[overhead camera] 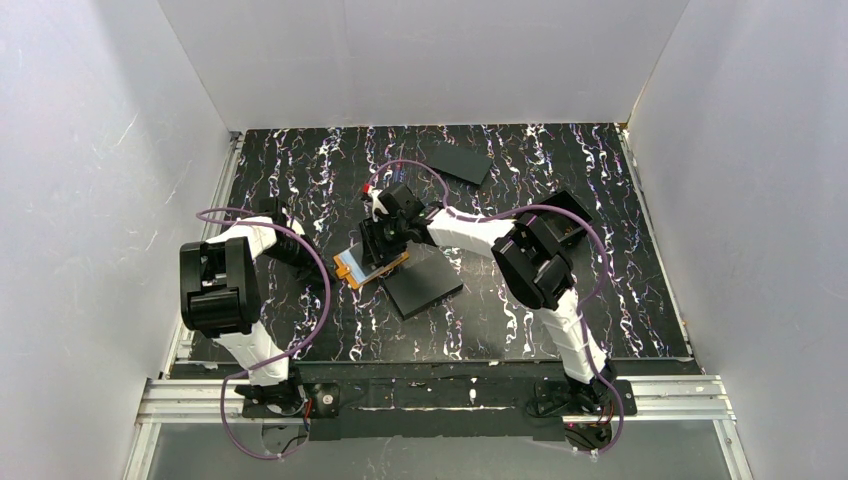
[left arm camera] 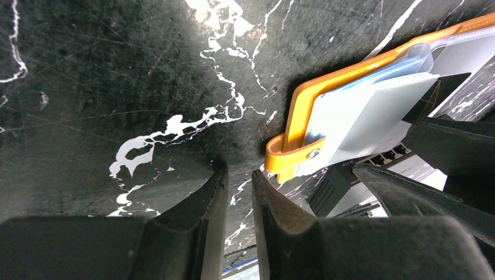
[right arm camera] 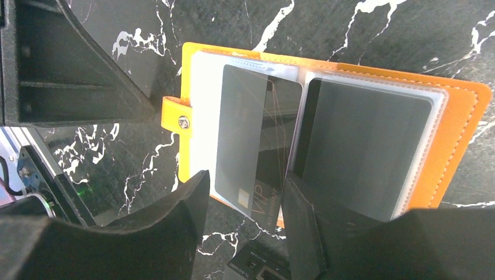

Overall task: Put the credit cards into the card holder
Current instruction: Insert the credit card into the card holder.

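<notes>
Card holder (right arm camera: 455, 146) lies open at mid-table (right arm camera: 350, 29), just beside a flat black rectangle (overhead camera: 425, 280). We see two dark cards in it. One (right arm camera: 362, 146) is fully seated in the right clear pocket. The other (right arm camera: 251, 134) is in the left sleeve, with its end sticking out past the holder's edge. Right gripper (right arm camera: 246, 178) straddles that end, jaws apart, not clamping. Left gripper (left arm camera: 239, 172) sits near the clasp tab (left arm camera: 295, 157), jaws a narrow slit apart, holding nothing.
</notes>
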Available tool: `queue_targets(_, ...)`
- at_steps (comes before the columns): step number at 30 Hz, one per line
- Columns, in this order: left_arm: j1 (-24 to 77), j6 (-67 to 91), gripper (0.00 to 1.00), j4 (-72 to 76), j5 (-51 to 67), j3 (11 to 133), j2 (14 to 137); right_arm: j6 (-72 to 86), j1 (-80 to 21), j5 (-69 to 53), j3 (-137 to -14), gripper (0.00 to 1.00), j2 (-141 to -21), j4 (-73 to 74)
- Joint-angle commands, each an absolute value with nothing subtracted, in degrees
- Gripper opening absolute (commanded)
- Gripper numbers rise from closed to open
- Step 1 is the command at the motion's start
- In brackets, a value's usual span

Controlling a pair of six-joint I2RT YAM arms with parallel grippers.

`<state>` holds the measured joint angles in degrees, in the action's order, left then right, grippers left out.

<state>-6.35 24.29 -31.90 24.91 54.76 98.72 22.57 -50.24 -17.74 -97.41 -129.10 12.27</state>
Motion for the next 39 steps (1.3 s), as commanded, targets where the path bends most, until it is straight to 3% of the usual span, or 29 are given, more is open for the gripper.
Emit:
queue_targets(1, -5.89, 24.03, 0.20, -31.90, 25.30, 54.32, 99.01, 18.97, -50.07, -18.43, -99.24, 0.57, -128.28, 16.80)
queue_targets(11, -4.61, 23.95, 0.20, -31.03, 28.01, 54.57, 100.68, 9.77, -52.99, -19.04, -103.89, 0.48, -131.26, 21.26)
queue_targets(18, -4.59, 23.91, 0.20, -31.03, 27.91, 54.84, 100.82, 5.56, -52.38, -22.36, -103.75, 0.56, -129.50, 19.80)
queue_targets(22, -4.57, 23.89, 0.20, -31.16, 27.86, 54.69, 100.47, 20.15, -48.22, -31.44, -95.45, 0.59, -126.39, 5.19)
queue_targets(27, -4.63, 23.72, 0.20, -31.28, 27.69, 54.56, 99.69, 18.49, -47.39, -24.88, -98.45, 0.60, -125.55, 15.46)
queue_targets(32, -4.64, 23.74, 0.19, -31.08, 28.23, 54.76, 99.50, 18.19, -47.46, -23.85, -96.62, 0.60, -124.74, 14.97)
queue_targets(35, -4.34, 23.78, 0.19, -30.73, 29.19, 54.58, 99.70, 18.05, -47.46, -22.27, -96.97, 0.58, -125.33, 15.20)
queue_targets(39, -3.00, 23.92, 0.19, -30.37, 30.61, 54.56, 100.69, 17.60, -48.27, -23.64, -98.30, 0.48, -127.42, 15.13)
